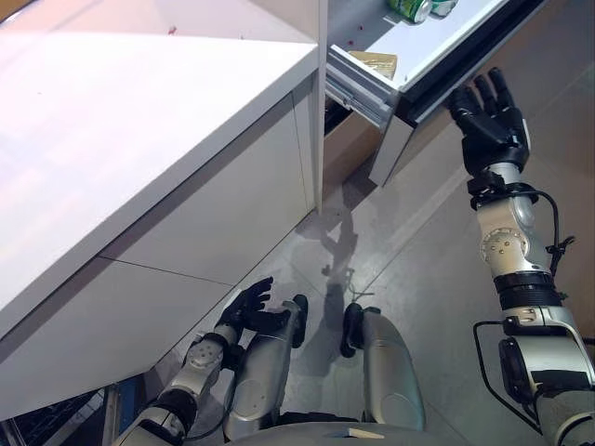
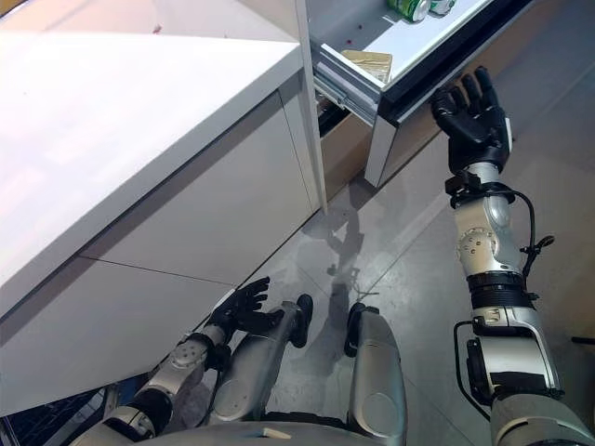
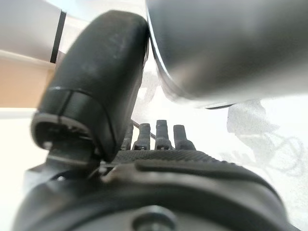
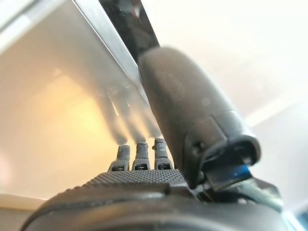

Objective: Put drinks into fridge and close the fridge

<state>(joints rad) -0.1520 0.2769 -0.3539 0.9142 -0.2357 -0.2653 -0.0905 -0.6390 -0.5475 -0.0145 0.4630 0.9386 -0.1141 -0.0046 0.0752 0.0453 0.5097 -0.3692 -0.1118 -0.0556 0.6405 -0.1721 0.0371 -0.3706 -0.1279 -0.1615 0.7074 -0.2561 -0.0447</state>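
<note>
Green cans (image 1: 410, 7) lie in a pulled-out fridge drawer (image 1: 446, 58) at the top of the eye views. My right hand (image 1: 488, 116) is raised with its fingers straight, at the drawer's dark front edge. In the right wrist view its fingers (image 4: 139, 156) point at the shiny drawer front (image 4: 57, 96) and hold nothing. My left hand (image 1: 249, 307) hangs low beside the cabinet, its fingers relaxed and empty; it also shows in the left wrist view (image 3: 159, 159).
A white counter (image 1: 112, 111) with grey cabinet fronts (image 1: 214, 204) stands on my left. A tan packet (image 1: 376, 63) lies in the same drawer as the cans. Grey floor (image 1: 418, 232) lies below.
</note>
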